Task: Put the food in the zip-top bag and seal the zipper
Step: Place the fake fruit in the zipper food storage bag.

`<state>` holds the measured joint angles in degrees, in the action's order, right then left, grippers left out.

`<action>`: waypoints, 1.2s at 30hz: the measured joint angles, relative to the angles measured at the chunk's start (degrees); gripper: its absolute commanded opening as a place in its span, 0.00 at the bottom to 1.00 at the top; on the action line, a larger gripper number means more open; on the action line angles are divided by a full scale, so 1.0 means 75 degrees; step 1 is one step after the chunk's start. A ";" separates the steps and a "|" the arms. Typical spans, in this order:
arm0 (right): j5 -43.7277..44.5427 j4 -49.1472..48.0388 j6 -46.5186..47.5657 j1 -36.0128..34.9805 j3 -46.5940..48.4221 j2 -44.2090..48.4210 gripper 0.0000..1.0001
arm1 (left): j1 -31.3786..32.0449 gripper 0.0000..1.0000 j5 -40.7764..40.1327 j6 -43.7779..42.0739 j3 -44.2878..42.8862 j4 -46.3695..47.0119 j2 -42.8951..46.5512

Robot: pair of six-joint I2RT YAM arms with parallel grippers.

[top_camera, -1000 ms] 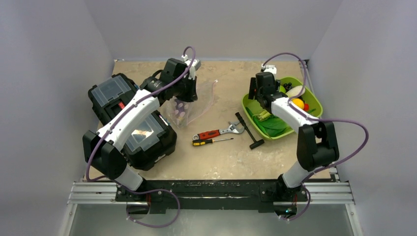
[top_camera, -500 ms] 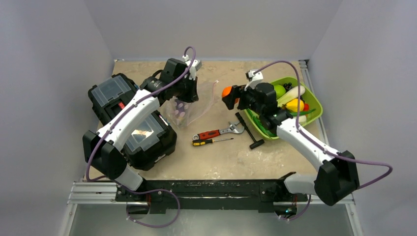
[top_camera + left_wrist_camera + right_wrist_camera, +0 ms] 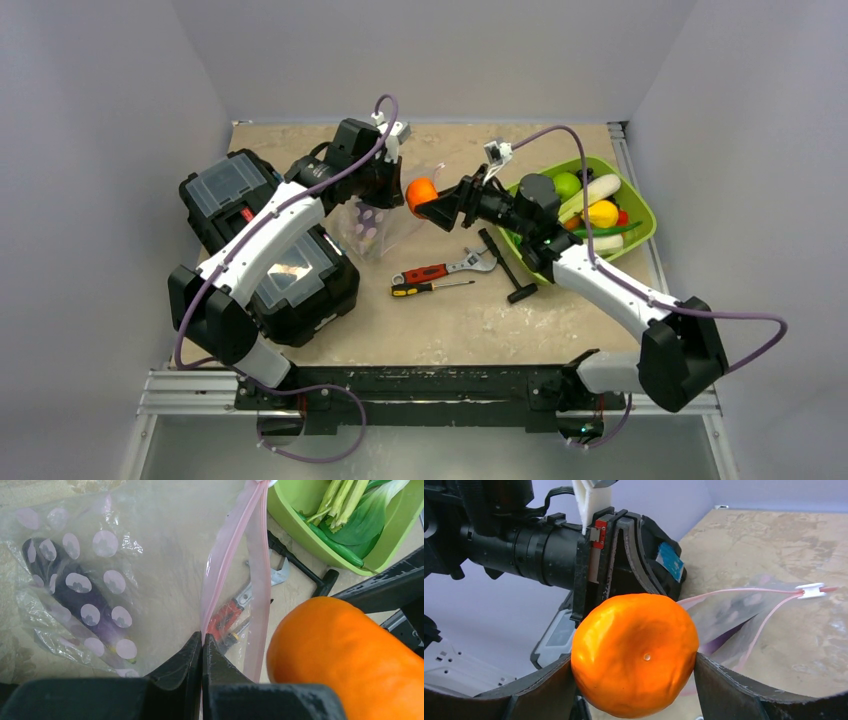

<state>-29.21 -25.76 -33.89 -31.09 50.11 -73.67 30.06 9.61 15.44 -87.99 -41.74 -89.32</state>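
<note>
My right gripper [image 3: 634, 677] is shut on the orange ball [image 3: 634, 645], one finger on each side. It holds the ball [image 3: 420, 189] in the air just right of the zip-top bag [image 3: 392, 218]. My left gripper [image 3: 202, 639] is shut on the pinkish-red zipper [image 3: 226, 555] and holds one lip of the bag's mouth up. Inside the clear bag [image 3: 150, 545] lies a dark eggplant [image 3: 75, 597]. More food sits in the lime-green tray [image 3: 640, 228]: a green apple [image 3: 567, 184], a yellow piece [image 3: 603, 213] and bok choy [image 3: 362, 510].
Two black toolboxes [image 3: 228, 195] [image 3: 300, 282] stand at the left under my left arm. A red-handled wrench [image 3: 445, 268], a screwdriver [image 3: 430, 288] and a black T-handle tool [image 3: 505, 265] lie between the bag and the tray. Grey walls close in the table.
My right arm lifted the orange ball out of the tray and carried it left to the bag's mouth. The left arm and the bag stayed where they were.
</note>
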 measured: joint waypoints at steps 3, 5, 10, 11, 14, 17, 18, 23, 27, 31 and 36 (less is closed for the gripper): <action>-0.0070 -0.0408 -0.0428 -0.0006 -0.0058 -0.0259 0.01 | 0.0000 0.00 0.0009 0.0000 0.0000 0.0003 0.0000; -0.0041 -0.0539 -0.0644 -0.0006 -0.0146 -0.0367 0.01 | 0.0003 0.00 0.0012 0.0000 0.0000 0.0003 0.0000; 0.0259 -0.0571 -0.0959 -0.0006 -0.0297 -0.0554 0.04 | 0.0006 0.00 0.0012 0.0000 0.0000 0.0006 0.0000; 0.0385 -0.0545 -0.0985 -0.0006 -0.0306 -0.0577 0.05 | 0.0009 0.00 0.0015 0.0000 0.0000 0.0006 0.0003; 0.0635 -0.0402 -0.1032 -0.0020 -0.0306 -0.0644 0.10 | 0.0017 0.00 0.0012 -0.0003 0.0000 0.0009 0.0026; 0.0944 -0.0175 -0.1032 -0.0050 -0.0306 -0.0644 0.20 | 0.0029 0.00 0.0012 -0.0003 0.0000 0.0012 0.0076; 0.0994 -0.0122 -0.1032 -0.0055 -0.0306 -0.0644 0.25 | 0.0038 0.00 0.0012 -0.0003 0.0000 0.0012 0.0099; 0.1218 0.0195 -0.1035 -0.0108 -0.0265 -0.0804 0.44 | 0.0058 0.00 0.0035 -0.0003 0.0000 0.0023 0.0143; 0.1367 0.0530 -0.1032 -0.0187 -0.0204 -0.0933 0.55 | 0.0058 0.00 0.0108 0.0000 0.0000 0.0032 0.0143; 0.1568 0.0889 -0.1017 -0.0303 0.0023 -0.0933 0.61 | 0.0061 0.00 0.0152 0.0000 0.0000 0.0047 0.0146; 0.1833 0.1271 -0.0933 -0.0423 0.0382 -0.0933 0.67 | 0.0058 0.00 0.0154 0.0000 0.0000 0.0058 0.0169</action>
<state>-15.46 -16.23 -40.88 -34.26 52.97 -80.66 30.50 10.76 15.44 -87.99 -41.30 -88.05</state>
